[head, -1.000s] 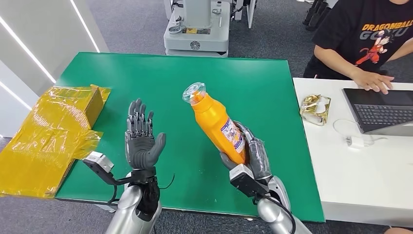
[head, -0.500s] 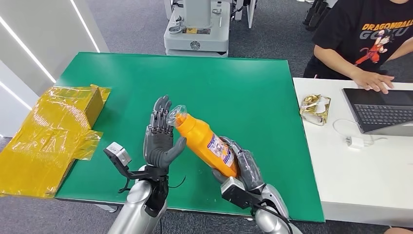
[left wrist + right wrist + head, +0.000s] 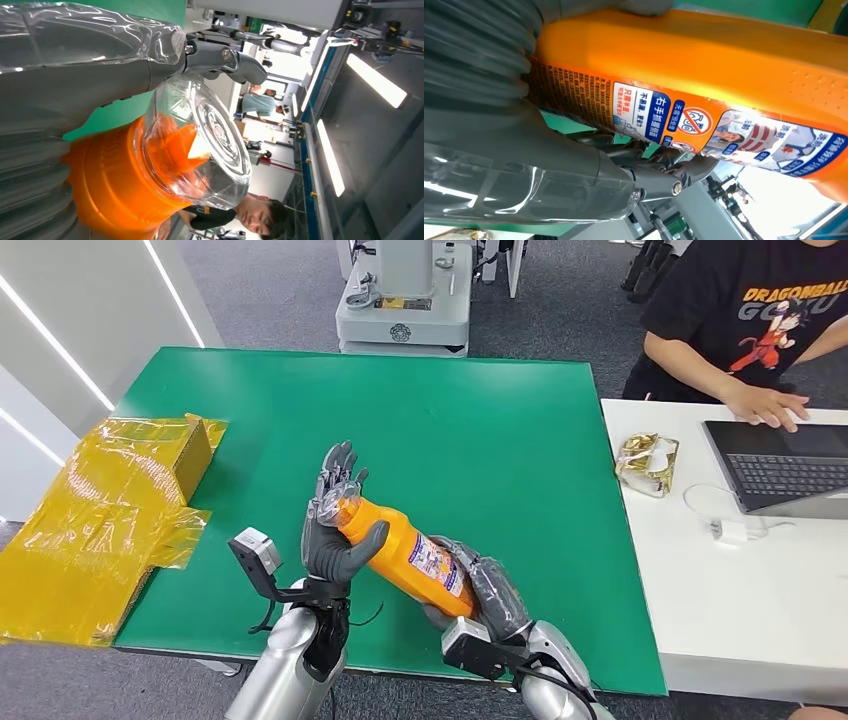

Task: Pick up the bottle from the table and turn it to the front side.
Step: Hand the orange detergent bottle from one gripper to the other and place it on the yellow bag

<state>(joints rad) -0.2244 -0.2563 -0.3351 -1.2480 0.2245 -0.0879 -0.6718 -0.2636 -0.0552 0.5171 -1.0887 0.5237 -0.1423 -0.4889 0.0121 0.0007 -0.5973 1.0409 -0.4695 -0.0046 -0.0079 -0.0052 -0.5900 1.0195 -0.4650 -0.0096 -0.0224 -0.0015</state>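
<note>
An orange bottle [image 3: 405,550] with a clear cap and a blue-and-white label hangs tilted above the near edge of the green table [image 3: 480,410]. My right hand [image 3: 490,590] grips its lower body, the label facing up. In the right wrist view the label side of the bottle [image 3: 704,65] lies across my right hand [image 3: 499,150]. The neck end leans left into my left hand [image 3: 335,525], between thumb and palm, with the fingers still straight. Up close the clear cap [image 3: 210,145] sits on the orange neck against my left hand [image 3: 75,85].
A yellow film-wrapped box [image 3: 110,500] sits at the table's left edge. To the right is a white table [image 3: 740,590] with a laptop [image 3: 790,465], a foil packet [image 3: 648,462] and a seated person [image 3: 760,320]. A robot base [image 3: 405,300] stands behind the green table.
My right hand has tipped the bottle further down and leftward. My left hand has moved right to meet it, and the neck now lies in its palm.
</note>
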